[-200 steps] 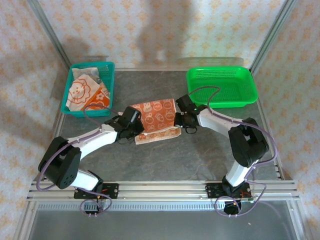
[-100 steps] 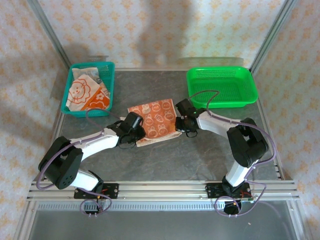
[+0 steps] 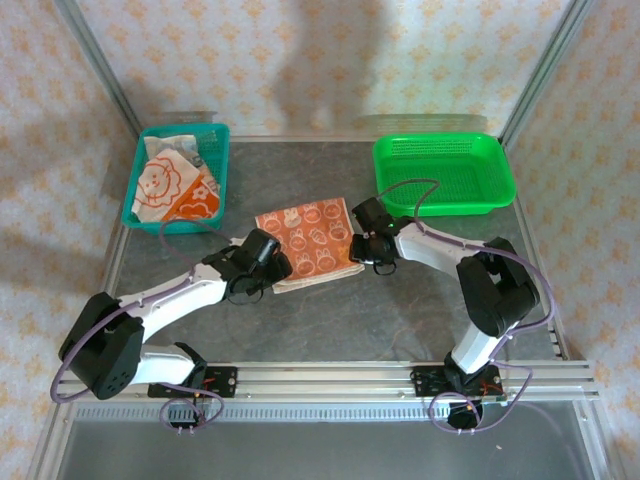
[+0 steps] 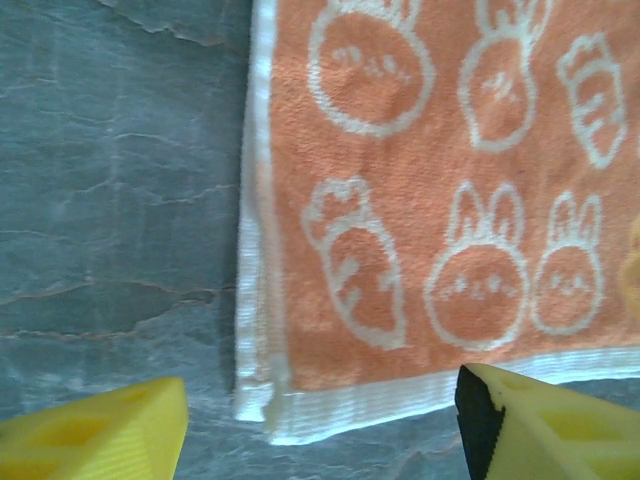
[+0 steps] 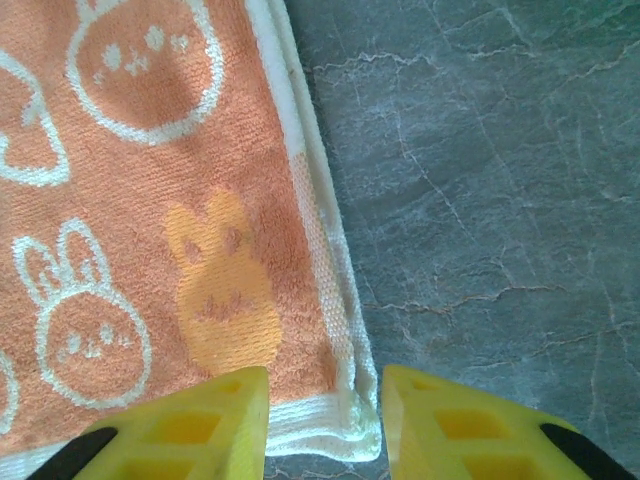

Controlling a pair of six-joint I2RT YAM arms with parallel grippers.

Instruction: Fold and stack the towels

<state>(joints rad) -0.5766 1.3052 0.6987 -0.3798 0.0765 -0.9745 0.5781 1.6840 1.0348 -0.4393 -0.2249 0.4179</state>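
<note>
Both released: left gripper [image 4: 320, 410] jaws wide at one corner of the folded orange towel [image 3: 310, 243], right gripper [image 5: 325, 400] jaws narrowly parted over another, towel flat mid-table [image 3: 400, 310], between the arms.

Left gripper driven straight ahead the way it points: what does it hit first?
Probably the orange towel: its white-hemmed corner lies just ahead, between the open fingers of the left gripper, though depth is unclear.
</note>
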